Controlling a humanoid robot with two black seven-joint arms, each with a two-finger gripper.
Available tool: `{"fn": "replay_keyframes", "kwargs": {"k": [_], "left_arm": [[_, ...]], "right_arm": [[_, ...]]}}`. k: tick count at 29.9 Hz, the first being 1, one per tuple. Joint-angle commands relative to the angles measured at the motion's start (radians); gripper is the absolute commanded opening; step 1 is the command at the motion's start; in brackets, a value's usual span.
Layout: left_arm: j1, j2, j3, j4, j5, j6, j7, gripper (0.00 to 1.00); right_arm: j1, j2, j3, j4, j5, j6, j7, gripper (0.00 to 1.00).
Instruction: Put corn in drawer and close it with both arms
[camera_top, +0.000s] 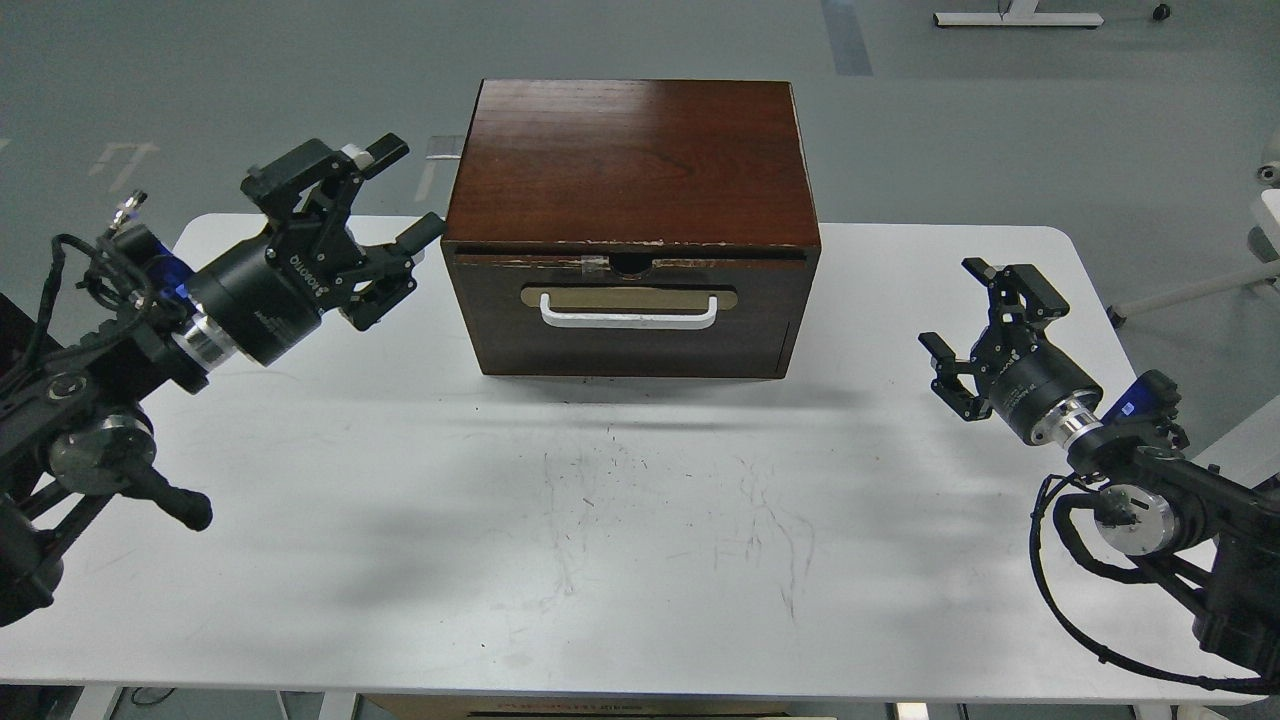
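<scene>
Drawer (632, 310) looks pushed in, front about flush with the box (630, 160); corn not visible. Left gripper (400, 195) spread wide, empty, beside the box's left edge. Right gripper (960, 310) also spread, empty, well apart over the table (640, 560).

We note a dark reddish-brown wooden box (632, 150) with visible grain at the far edge of the white table (640, 560). Its drawer (630, 325) front is darker brown, with a white bar handle (628, 312) on a tan oval plate (628, 295). Our left gripper (385, 215) and right gripper (965, 305) are black, with silver wrist rings. Grey scuff marks streak the table centre.
</scene>
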Motion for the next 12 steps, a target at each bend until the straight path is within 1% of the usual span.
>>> {"fn": "replay_keyframes", "kwargs": {"k": [1,2,3,7,12], "left_arm": [[0.056,-0.005,-0.004,0.066,-0.059,0.0,-0.003,1.0],[0.074,-0.008,-0.004,0.096,-0.082,0.0,-0.008,1.0],[0.088,-0.014,-0.004,0.123,-0.102,0.0,-0.021,1.0],[0.1,-0.026,-0.004,0.164,-0.128,0.0,-0.043,1.0],[0.12,-0.032,-0.004,0.184,-0.131,0.0,-0.04,1.0]], "right_arm": [[0.0,0.015,0.0,-0.002,0.0,-0.001,0.0,1.0],[0.002,0.022,0.002,-0.002,0.0,-0.001,0.0,1.0],[0.0,0.023,0.002,-0.002,0.002,-0.001,0.0,1.0],[0.0,0.026,0.0,-0.002,0.002,-0.001,0.0,1.0],[-0.003,0.026,0.0,0.004,0.003,0.001,0.0,1.0]]}}
